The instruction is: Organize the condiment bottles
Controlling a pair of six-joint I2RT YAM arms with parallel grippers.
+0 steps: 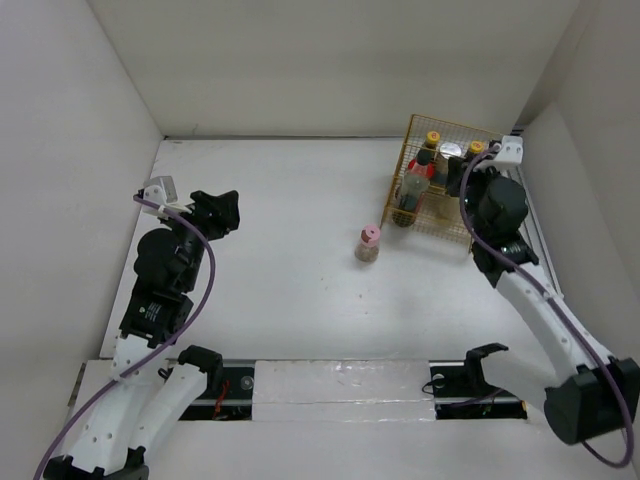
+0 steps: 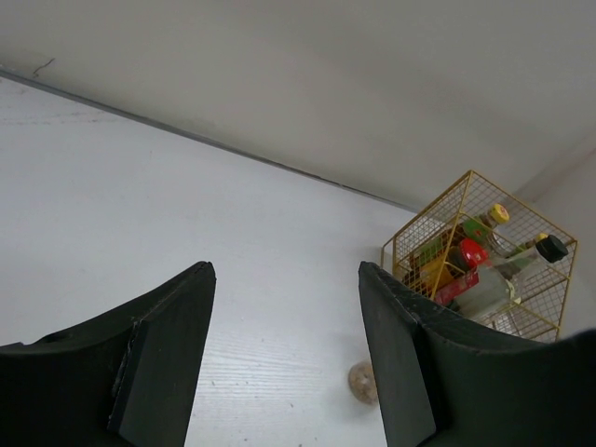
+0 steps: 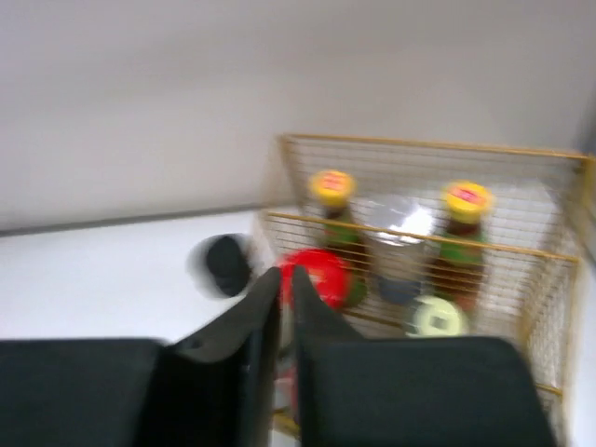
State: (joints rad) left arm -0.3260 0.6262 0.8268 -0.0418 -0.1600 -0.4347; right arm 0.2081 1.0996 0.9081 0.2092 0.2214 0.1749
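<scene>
Right gripper (image 3: 284,279), nearly closed and empty, faces the basket (image 3: 419,144); left gripper (image 2: 284,275) raised, jaws apart.

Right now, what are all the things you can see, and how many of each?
yellow-capped bottles: 2, green labels, at the back of the basket
silver-lidded jar: 1, between those two bottles
red-lidded jar: 1, in the basket, in front of the left bottle
yellow-capped shaker: 1, pale cap, front right of the basket
black-capped bottle: 1, tall, leaning at the basket; inside or outside is unclear
pink-capped shaker: 1, standing alone on the table, left of the basket
gold wire basket: 1, far right of the table
table: 1, white
left gripper: 1, black, open, empty
right gripper: 1, black, nearly shut, empty, at the basket
</scene>
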